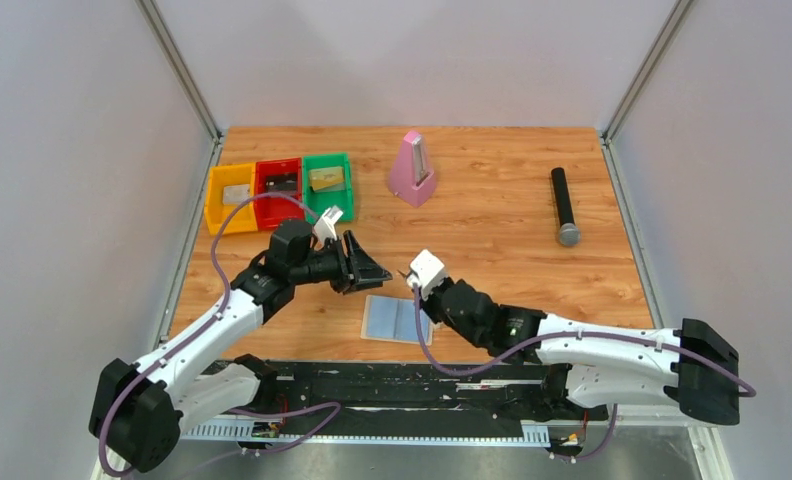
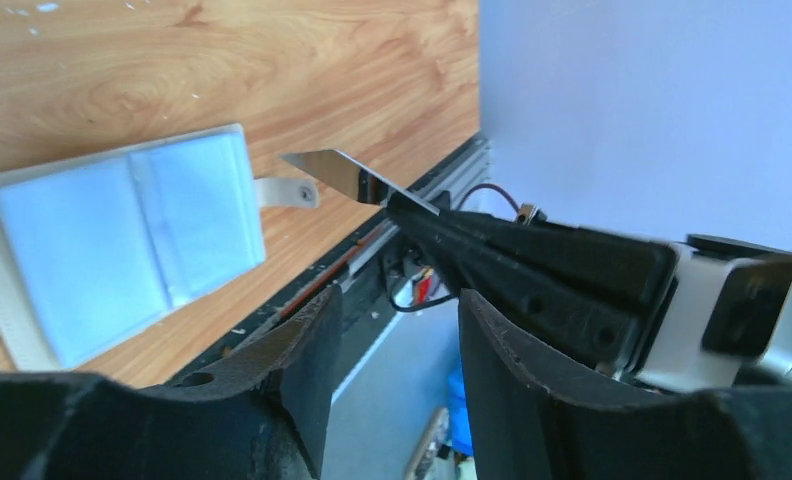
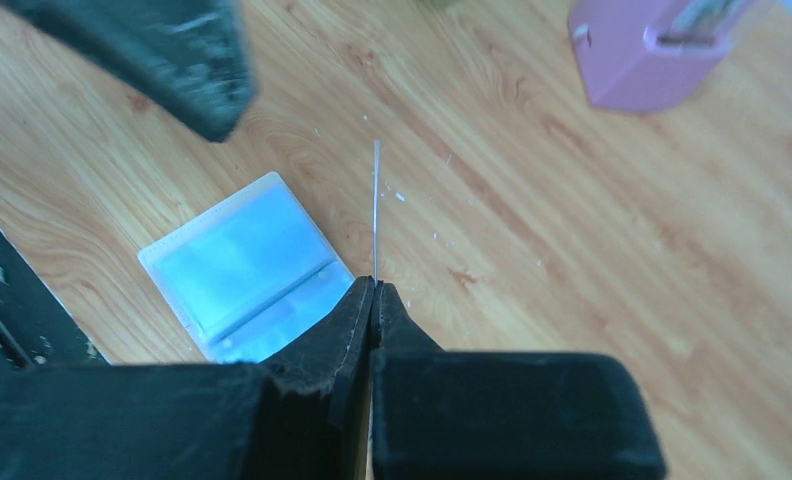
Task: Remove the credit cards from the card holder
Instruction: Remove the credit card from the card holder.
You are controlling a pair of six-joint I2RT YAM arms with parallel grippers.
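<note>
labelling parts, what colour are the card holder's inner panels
Pale blue; the card holder shows best in the left wrist view.

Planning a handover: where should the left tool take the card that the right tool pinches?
Grip the free end of the card, beyond the right tool, coming from opposite that tool, closing on its flat faces: it is thin and held by one end.

Pretty obviously a robotics lab test cell: blank white wall panels [image 1: 72, 150] in aluminium framing [image 1: 177, 65] box in a wood-grain surface [image 1: 492, 230]. Cabled robot arms [image 1: 212, 325] are bolted to a black rail [image 1: 392, 385] back behind the left tool [image 1: 380, 268] and right tool [image 1: 408, 274].
</note>
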